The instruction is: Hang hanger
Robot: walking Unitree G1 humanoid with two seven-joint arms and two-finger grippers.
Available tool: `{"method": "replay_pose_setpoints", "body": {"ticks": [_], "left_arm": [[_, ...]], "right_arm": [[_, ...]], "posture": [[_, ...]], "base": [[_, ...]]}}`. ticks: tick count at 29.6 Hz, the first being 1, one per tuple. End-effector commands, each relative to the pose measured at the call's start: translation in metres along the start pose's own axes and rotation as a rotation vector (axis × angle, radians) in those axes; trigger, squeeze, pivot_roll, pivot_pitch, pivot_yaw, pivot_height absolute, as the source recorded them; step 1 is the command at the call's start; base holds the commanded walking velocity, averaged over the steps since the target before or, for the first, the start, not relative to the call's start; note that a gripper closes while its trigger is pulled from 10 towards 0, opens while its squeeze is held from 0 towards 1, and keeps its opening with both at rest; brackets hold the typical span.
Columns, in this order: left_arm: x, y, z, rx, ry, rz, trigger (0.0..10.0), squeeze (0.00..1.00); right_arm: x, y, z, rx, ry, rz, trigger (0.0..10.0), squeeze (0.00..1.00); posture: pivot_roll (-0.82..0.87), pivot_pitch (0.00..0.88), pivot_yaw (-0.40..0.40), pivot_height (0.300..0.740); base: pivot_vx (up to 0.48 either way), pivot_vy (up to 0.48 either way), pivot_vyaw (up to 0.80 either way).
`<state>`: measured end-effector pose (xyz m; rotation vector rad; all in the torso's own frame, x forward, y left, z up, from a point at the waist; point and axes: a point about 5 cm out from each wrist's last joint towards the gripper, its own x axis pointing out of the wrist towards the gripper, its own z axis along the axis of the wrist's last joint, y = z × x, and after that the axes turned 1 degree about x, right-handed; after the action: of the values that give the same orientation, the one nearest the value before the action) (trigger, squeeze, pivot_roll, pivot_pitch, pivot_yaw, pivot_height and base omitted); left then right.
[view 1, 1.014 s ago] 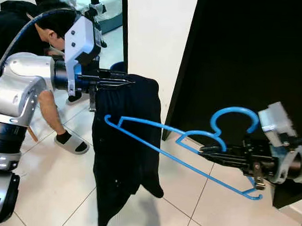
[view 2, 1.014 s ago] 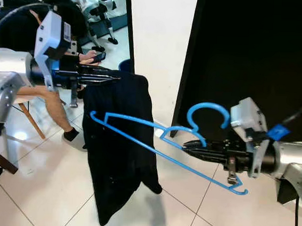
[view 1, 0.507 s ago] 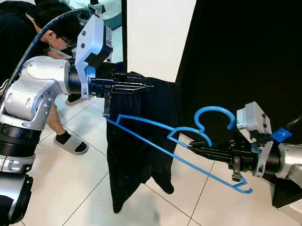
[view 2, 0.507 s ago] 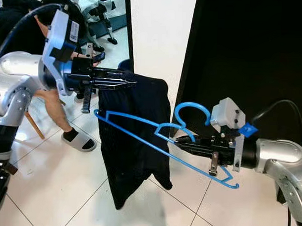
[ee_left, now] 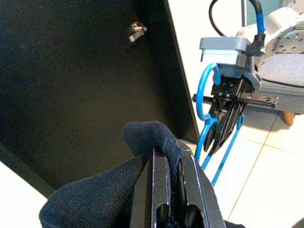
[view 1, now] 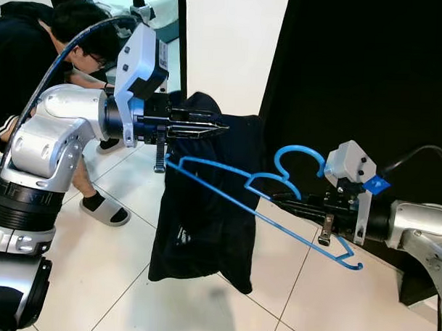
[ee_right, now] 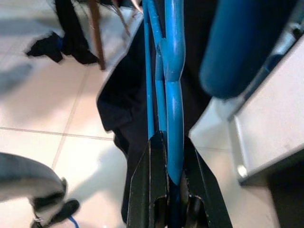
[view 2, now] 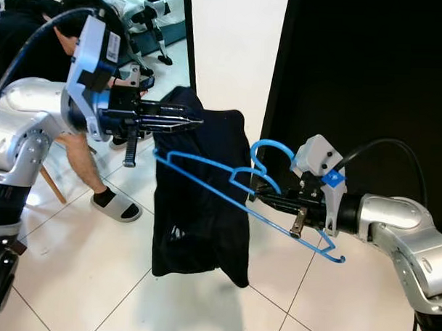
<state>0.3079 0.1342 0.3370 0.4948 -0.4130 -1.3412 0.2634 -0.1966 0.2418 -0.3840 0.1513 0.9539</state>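
Claw work is being shared between both arms. By the left claw (view 1: pixel 208 130), at the upper centre-left of the left eye frame, the top edge of a dark navy cloth garment (view 1: pixel 205 208) is being pinched between fingers pressed together, and the garment is being left to hang down toward the pale tiled floor (view 1: pixel 93 277). By the right claw (view 1: pixel 288 204), at the centre-right of the frame, a thin blue plastic clothes hanger (view 1: pixel 241 202) is being gripped at its neck, just below the hook; in the right wrist view the blue stem is being squeezed between the two black fingers (ee_right: pixel 152 190).

The hanger is being held tilted, with its far shoulder reaching up to the garment near the left claw and its near shoulder drooping toward the lower right. Its hook is being pointed upward in front of a black cabinet panel (view 1: pixel 369 83). A person (view 1: pixel 36 50) is being seen bent over at the upper left, behind the left arm.

Judged from here, the garment is not yet being carried by the hanger. A slip is being risked: the cloth is being held only by a small pinched fold, and it could be dragged free if the hanger tip is pushed against it rather than into an opening. The hanger could also be twisted in the narrow grip, since its long arm is being levered by its own weight.
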Motion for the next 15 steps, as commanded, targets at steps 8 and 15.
{"method": "replay_pose_setpoints", "body": {"ticks": [8, 15], "left_arm": [[-0.012, 0.007, 0.002, 0.029, 0.020, 0.050, 10.0, 0.00], [-0.012, 0.005, 0.001, 0.041, 0.033, 0.039, 10.0, 0.00]], "right_arm": [[-0.023, -0.015, -0.002, -0.014, 0.068, -0.112, 10.0, 0.00], [-0.036, -0.032, 0.003, -0.034, 0.057, -0.219, 10.0, 0.00]], "posture": [[0.03, 0.116, -0.009, 0.740], [0.03, 0.114, -0.010, 0.740]], "base": [[0.000, 0.000, 0.00], [0.000, 0.000, 0.00]]}}
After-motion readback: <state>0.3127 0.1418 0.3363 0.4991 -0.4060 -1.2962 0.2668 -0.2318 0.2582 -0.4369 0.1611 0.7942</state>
